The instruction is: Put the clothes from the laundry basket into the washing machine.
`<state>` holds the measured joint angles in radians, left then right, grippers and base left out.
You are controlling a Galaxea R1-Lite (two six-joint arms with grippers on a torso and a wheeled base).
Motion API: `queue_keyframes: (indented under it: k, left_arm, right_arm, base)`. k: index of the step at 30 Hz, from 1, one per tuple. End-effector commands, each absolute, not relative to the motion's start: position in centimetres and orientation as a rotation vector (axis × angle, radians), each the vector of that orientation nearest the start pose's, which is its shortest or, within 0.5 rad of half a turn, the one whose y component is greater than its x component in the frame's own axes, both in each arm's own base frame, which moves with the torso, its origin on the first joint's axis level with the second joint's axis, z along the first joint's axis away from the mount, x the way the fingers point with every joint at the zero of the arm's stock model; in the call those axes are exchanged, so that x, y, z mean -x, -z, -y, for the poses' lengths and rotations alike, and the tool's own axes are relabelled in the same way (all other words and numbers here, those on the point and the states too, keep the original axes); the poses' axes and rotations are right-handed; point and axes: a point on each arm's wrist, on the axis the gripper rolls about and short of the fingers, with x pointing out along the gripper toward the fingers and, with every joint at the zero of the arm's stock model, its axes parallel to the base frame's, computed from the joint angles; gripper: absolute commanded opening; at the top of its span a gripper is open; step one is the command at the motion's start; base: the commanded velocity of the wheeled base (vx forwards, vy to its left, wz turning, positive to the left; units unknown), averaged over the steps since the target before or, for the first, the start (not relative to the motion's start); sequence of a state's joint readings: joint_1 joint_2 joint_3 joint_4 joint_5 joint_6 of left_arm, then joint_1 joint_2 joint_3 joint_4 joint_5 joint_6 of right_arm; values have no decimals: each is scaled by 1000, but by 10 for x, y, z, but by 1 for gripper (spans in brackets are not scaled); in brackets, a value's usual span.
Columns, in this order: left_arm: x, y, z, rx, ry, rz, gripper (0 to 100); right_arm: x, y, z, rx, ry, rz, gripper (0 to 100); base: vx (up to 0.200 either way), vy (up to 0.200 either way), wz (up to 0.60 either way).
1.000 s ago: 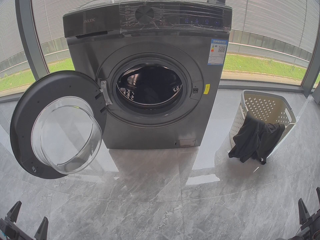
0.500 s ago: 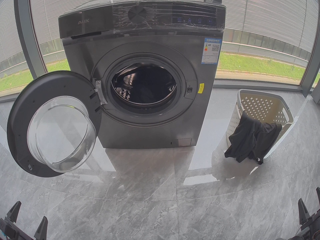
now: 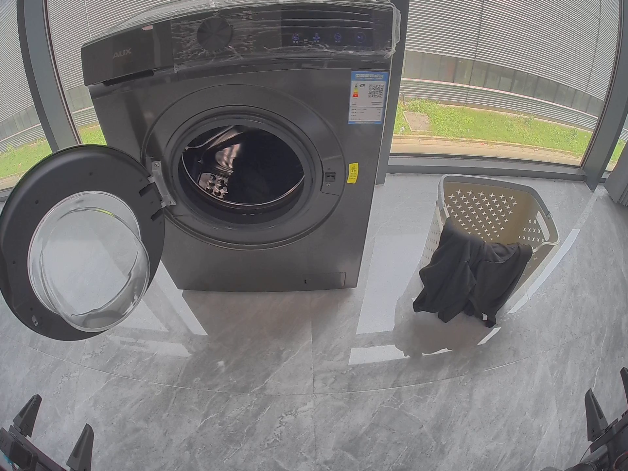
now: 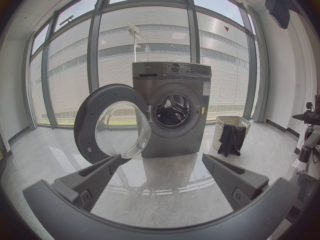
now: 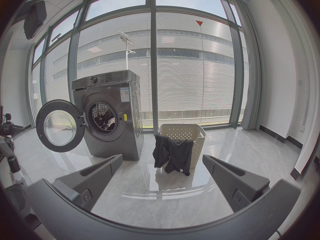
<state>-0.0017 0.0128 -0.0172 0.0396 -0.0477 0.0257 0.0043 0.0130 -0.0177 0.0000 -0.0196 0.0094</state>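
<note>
Head view: washer (image 3: 261, 266) with door (image 3: 72, 184) swung open at 9 o'clock, basket (image 3: 490, 214) on the floor (image 3: 294, 387) at its 3 o'clock, dark clothes (image 3: 468, 276) draped over the near rim; left gripper (image 3: 57, 423) at 7 o'clock and right gripper (image 3: 608, 394) at 5 o'clock, both spread wide and empty.

The floor (image 3: 314, 374) is glossy grey stone-look tile with pale veins and thin seams, and it mirrors the daylight in bright patches. A dark grey washing machine (image 3: 261, 263) stands on it with its back to the window wall (image 3: 497, 47). A cream laundry basket (image 3: 497, 210) sits on the tiles to the machine's right, set apart from it with bare floor between them.
</note>
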Motion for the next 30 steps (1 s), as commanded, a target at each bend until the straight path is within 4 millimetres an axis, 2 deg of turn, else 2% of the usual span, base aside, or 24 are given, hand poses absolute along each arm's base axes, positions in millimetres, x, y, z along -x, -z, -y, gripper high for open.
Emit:
queue_keyframes:
  k: [1,30]
  left_arm:
    - [23,-71,1,-25,51,-39,100]
    - [23,-71,1,-24,51,-39,100]
  right_arm:
    - [23,-75,1,-9,15,0,100]
    - [23,-75,1,-9,15,0,100]
  base:
    - [0,-200,0]
    - [0,-200,0]
